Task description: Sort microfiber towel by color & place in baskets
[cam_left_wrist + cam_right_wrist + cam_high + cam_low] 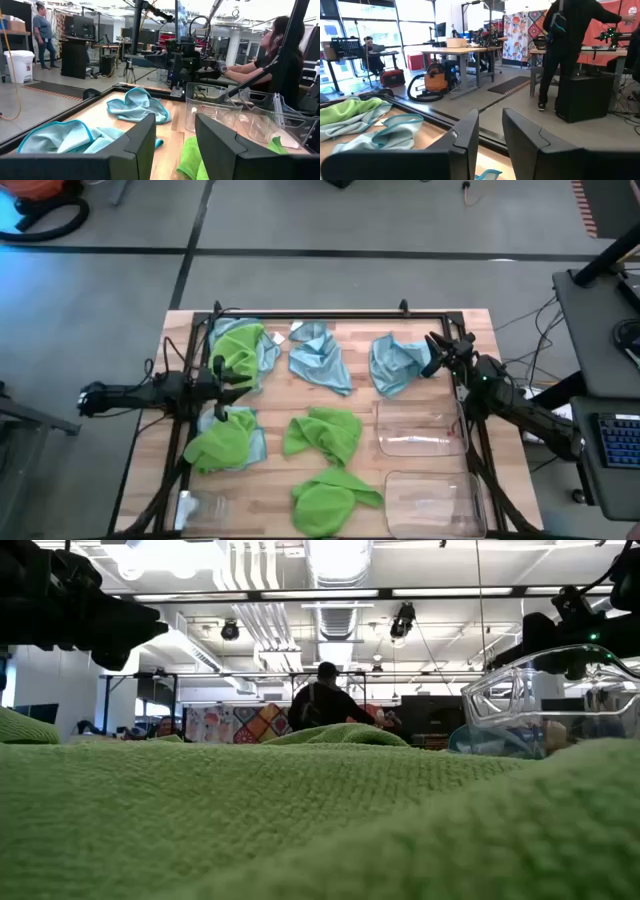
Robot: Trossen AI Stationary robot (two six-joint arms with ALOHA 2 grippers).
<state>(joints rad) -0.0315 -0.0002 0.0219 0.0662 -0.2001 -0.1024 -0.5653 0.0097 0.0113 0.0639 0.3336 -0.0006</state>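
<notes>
Two clear plastic baskets sit on the right side of the wooden worktop, one just beyond the other; nothing coloured shows inside either.

The towels lie loose on the wood. A green towel rests on a blue one at the far left corner. A blue towel lies at the far middle and another blue towel at the far right, just beyond the farther basket. On the left, a green towel overlaps a blue edge. A green towel lies in the middle, and another green towel at the near edge beside the nearer basket. A small clear jar sits at the near left corner.

The left gripper hovers between the two left-hand piles; in its wrist view its jaws stand apart with nothing between them. The right gripper is at the edge of the far right blue towel; in its wrist view its jaws are narrowly parted and hold nothing.

A black frame runs along the worktop's far edge. Beyond it is grey floor with a dark line. In the room, a person stands with back turned under ceiling lights, another person sits at a desk, and an orange vacuum stands on the floor.
</notes>
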